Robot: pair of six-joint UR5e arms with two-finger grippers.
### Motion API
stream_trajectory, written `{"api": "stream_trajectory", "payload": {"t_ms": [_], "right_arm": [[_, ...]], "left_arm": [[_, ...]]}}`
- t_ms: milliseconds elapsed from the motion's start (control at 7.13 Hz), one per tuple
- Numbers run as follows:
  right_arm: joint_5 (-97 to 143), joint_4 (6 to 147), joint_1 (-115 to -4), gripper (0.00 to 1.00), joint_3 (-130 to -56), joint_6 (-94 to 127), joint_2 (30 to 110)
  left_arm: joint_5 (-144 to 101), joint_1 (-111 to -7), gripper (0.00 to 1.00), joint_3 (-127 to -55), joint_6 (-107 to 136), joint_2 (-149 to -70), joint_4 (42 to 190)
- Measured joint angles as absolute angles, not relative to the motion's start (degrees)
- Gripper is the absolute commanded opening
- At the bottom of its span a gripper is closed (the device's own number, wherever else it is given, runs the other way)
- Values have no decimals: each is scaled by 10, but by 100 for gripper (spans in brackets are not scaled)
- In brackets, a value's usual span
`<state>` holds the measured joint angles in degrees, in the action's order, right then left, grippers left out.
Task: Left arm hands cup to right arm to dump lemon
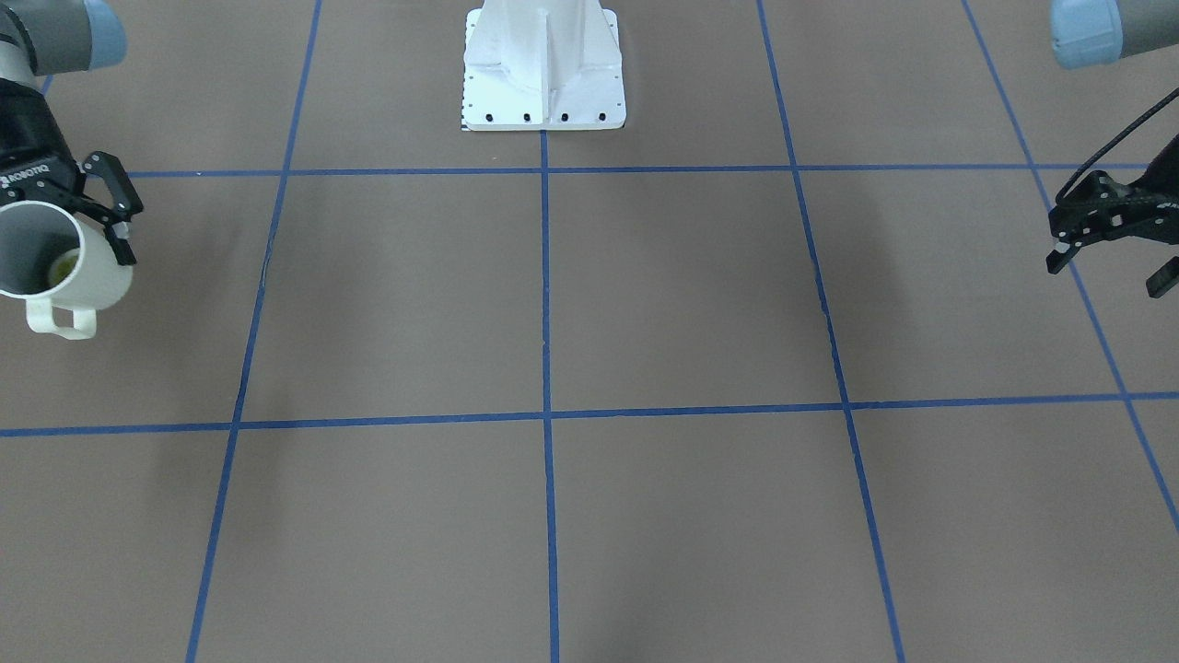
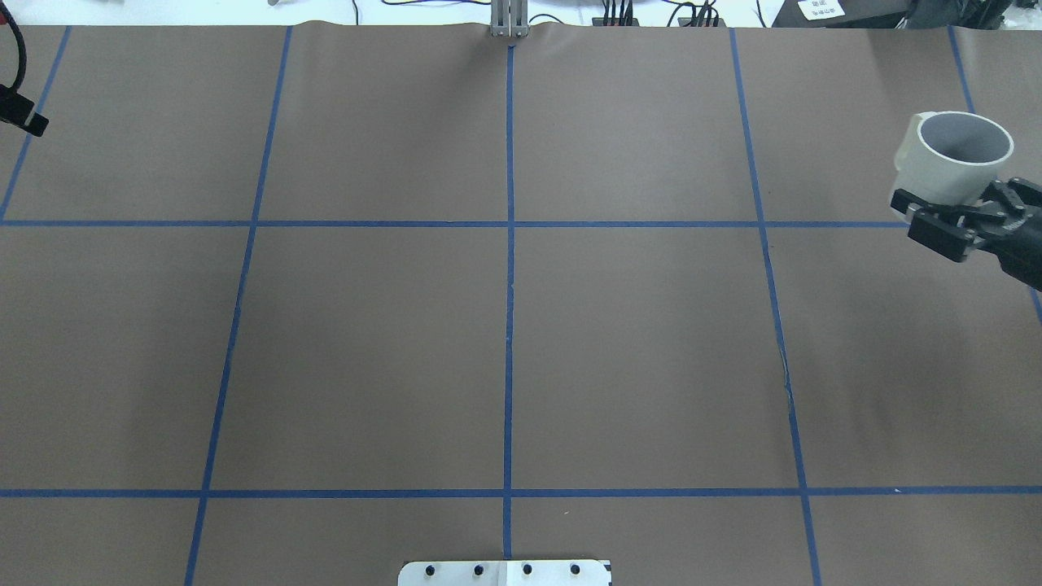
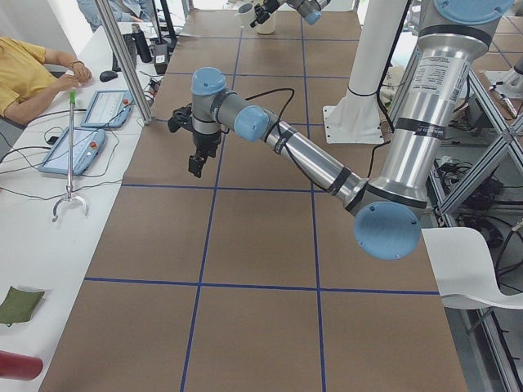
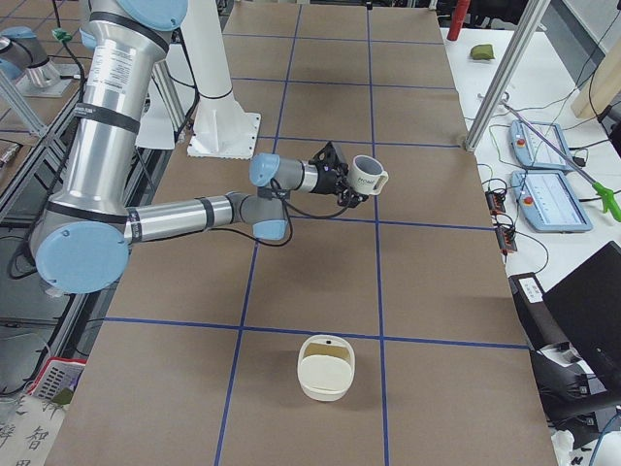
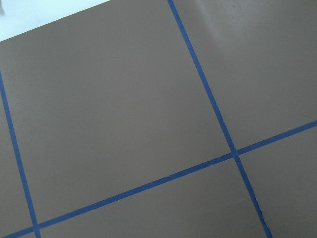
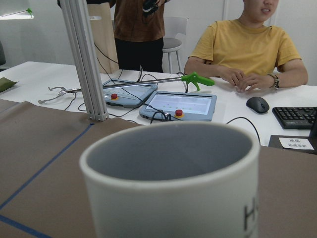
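My right gripper [image 1: 69,235] is shut on the white cup [image 1: 92,281] and holds it upright above the table, handle pointing away from the robot. A yellow-green lemon [image 1: 63,267] lies inside it. The cup also shows at the right edge of the overhead view [image 2: 948,163], in the exterior right view [image 4: 367,178], and fills the right wrist view [image 6: 173,183]. My left gripper [image 1: 1110,267] is open and empty, far off at the table's other end; it also shows in the exterior left view [image 3: 196,147]. The left wrist view shows only bare table.
A cream bin [image 4: 327,367] stands on the table at the robot's right end. The white robot pedestal [image 1: 543,74] is at the back middle. An aluminium post [image 6: 89,64], tablets [image 6: 181,105] and seated operators lie beyond the table's far edge.
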<state>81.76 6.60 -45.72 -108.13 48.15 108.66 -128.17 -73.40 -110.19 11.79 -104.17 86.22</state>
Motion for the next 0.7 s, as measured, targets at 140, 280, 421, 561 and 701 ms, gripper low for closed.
{"api": "stream_trajectory", "payload": {"t_ms": [140, 280, 421, 561, 701], "right_arm": [[822, -30, -462, 0, -1036, 508, 1124], [835, -131, -477, 0, -971, 533, 1144], [864, -213, -509, 0, -908, 567, 1154], [913, -267, -564, 0, -860, 604, 1160], [981, -298, -639, 0, -823, 645, 1161]], "left_arm": [[-1282, -733, 100, -1102, 118, -1042, 862], [-1281, -733, 100, -1102, 118, -1042, 863], [-1281, -733, 100, -1101, 118, -1043, 863], [-1281, -732, 100, -1100, 118, -1043, 863], [-1281, -732, 100, -1101, 120, -1045, 863]]}}
